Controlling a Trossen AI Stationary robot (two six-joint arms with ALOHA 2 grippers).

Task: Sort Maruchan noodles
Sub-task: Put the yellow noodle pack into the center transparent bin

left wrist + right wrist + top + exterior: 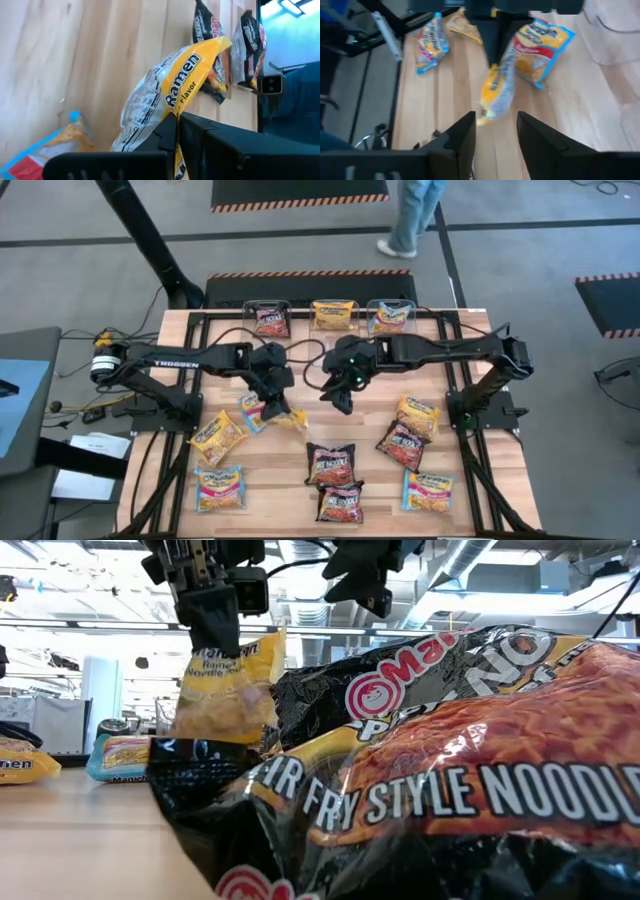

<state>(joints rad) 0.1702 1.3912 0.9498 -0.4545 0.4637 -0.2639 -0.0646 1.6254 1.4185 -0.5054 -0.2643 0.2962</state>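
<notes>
Item: yellow ramen packet (290, 418), hung above counter (370, 470) centre, pinched in closed left claw (272, 402). Right claw (340, 395), at packet's three o'clock, jaws apart, held nothing. Other packets (330, 463) lay around.

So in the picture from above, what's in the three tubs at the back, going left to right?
Dark red packet → yellow packet → blue packet.
</notes>
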